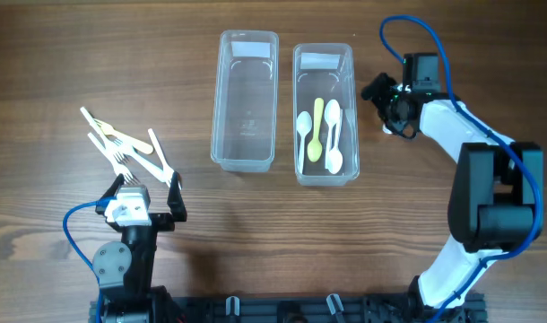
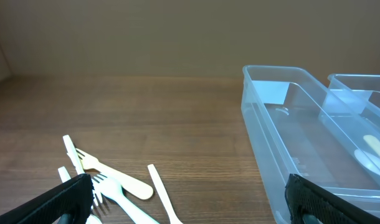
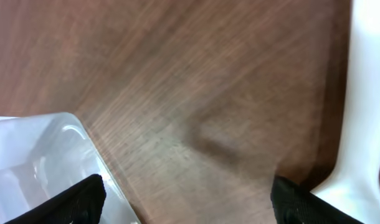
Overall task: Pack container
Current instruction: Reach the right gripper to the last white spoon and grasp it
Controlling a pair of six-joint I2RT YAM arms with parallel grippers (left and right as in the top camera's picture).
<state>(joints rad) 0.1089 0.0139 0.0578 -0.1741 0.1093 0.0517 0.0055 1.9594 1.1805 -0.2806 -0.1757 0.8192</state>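
Two clear plastic containers stand side by side at the table's far middle. The left container (image 1: 247, 99) (image 2: 302, 143) is empty. The right container (image 1: 325, 112) (image 2: 364, 106) holds white spoons (image 1: 334, 135) and a yellow spoon (image 1: 316, 130). Several white and cream forks (image 1: 125, 148) (image 2: 112, 183) lie in a pile at the left. My left gripper (image 1: 148, 196) (image 2: 190, 208) is open and empty, just near side of the forks. My right gripper (image 1: 383, 99) (image 3: 190, 199) is open and empty, right of the right container, whose corner (image 3: 47, 162) shows in the right wrist view.
The brown wooden table (image 1: 273, 242) carries everything. The right arm's white body (image 1: 471, 135) reaches in from the right side; a white utensil on the table shows in the right wrist view.
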